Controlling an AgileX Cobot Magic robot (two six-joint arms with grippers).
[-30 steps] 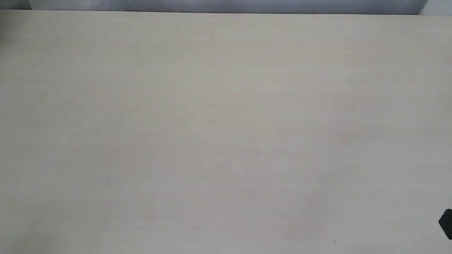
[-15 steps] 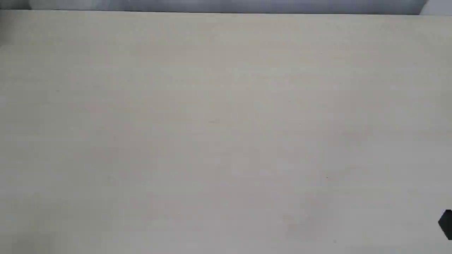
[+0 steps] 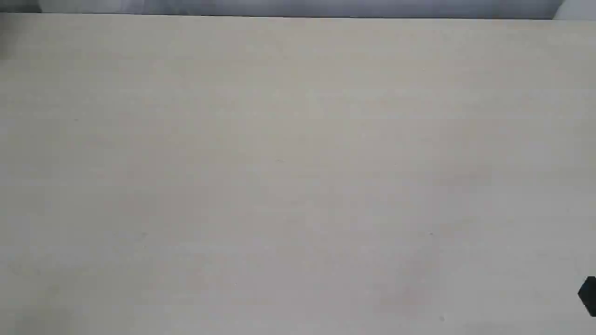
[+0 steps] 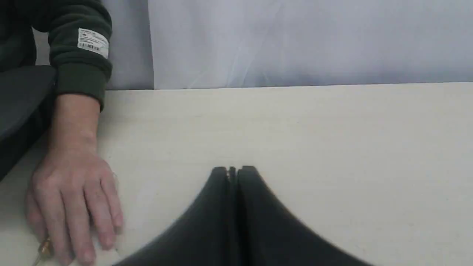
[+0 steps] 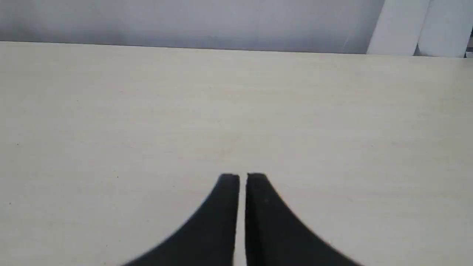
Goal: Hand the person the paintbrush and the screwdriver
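Observation:
The person's hand (image 4: 72,192), bare below a dark green sleeve (image 4: 79,55) with a white label, lies flat on the pale table in the left wrist view. Under its fingertips peeks a small gold-orange piece of the screwdriver (image 4: 45,248); the rest of that tool is hidden. The paintbrush is out of view. My left gripper (image 4: 232,170) is shut and empty, hovering beside the hand without touching it. My right gripper (image 5: 242,176) is shut too, only a sliver between its fingers, with nothing held, over bare tabletop.
The exterior view shows only the table (image 3: 298,167), its far edge against a grey-white backdrop (image 3: 298,7), and a black bit of the right arm (image 3: 589,295) at the right border. White posts (image 5: 417,26) stand beyond the table's far corner.

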